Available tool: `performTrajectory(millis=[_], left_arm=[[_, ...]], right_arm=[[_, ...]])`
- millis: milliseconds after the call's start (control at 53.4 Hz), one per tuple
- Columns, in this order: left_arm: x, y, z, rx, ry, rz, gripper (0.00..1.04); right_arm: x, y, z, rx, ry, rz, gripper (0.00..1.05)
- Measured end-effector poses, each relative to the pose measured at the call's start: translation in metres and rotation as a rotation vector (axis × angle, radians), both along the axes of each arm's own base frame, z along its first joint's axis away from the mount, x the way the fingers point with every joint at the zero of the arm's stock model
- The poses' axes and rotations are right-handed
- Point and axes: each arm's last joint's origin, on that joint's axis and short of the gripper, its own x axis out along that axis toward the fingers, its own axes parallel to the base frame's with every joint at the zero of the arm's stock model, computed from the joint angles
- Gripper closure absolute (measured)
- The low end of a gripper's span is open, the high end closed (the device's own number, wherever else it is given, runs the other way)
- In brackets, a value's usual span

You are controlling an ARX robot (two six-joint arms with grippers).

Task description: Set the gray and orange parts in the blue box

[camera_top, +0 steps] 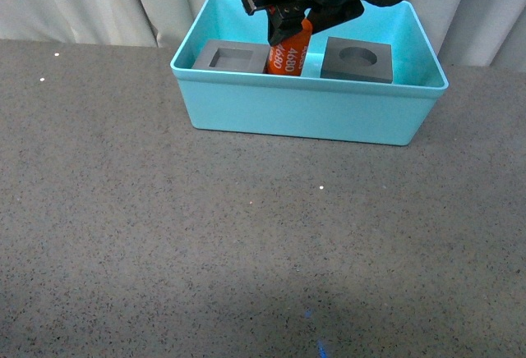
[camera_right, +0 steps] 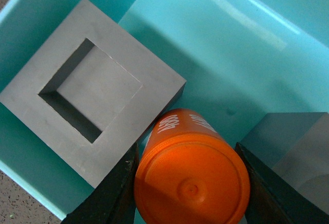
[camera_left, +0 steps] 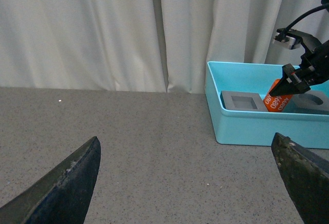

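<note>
Gray table: right claw (camera_top: 289, 23) grips orange cylinder (camera_top: 288, 52) (tilted).

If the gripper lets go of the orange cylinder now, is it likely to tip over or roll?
Probably it tips: the orange cylinder hangs tilted in the right gripper, not upright. Its round, smooth-looking side suggests it could roll, but the gray cube with the square hole and the one with the round hole flank it closely inside the blue box, so likely not far.
</note>
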Motion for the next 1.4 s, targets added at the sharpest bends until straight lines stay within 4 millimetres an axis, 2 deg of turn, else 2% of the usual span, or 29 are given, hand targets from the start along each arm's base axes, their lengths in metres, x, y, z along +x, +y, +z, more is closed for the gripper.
performTrajectory(millis=[299,468,636,730,786,917,1011,1104,1217,1348,1366,1404], left_arm=[[0.000,0.000,0.000,0.000,0.000,0.000,0.07],[0.000,0.000,0.000,0.000,0.000,0.000,0.07],[0.000,0.000,0.000,0.000,0.000,0.000,0.07],[0.000,0.000,0.000,0.000,0.000,0.000,0.07],[0.000,0.000,0.000,0.000,0.000,0.000,0.07],[0.000,0.000,0.000,0.000,0.000,0.000,0.07],[0.000,0.000,0.000,0.000,0.000,0.000,0.07],[0.000,0.000,0.000,0.000,0.000,0.000,0.07],[0.000,0.000,0.000,0.000,0.000,0.000,0.07],[0.000,0.000,0.000,0.000,0.000,0.000,0.07],[0.000,0.000,0.000,0.000,0.000,0.000,0.07],[0.000,0.000,0.000,0.000,0.000,-0.001,0.07]], right_arm=[[0.008,0.002,-0.019,-0.045,0.031,-0.019,0.60],[0.012,0.003,-0.020,-0.060,0.025,-0.018,0.60],[0.012,0.003,-0.019,-0.050,0.021,-0.021,0.37],[0.007,0.000,-0.016,-0.027,0.017,-0.034,0.19],[0.002,-0.006,-0.008,0.013,0.008,-0.061,0.08],[-0.012,-0.018,0.020,0.052,-0.107,-0.115,0.10],[-0.035,-0.037,0.050,0.059,-0.233,-0.224,0.10],[-0.056,-0.057,0.066,0.048,-0.342,-0.350,0.10],[-0.079,-0.088,0.065,-0.037,-0.423,-0.513,0.10],[-0.104,-0.111,0.054,-0.143,-0.447,-0.602,0.10],[-0.106,-0.112,0.053,-0.144,-0.447,-0.603,0.10],[-0.109,-0.115,0.049,-0.029,-0.546,-0.579,0.17]])
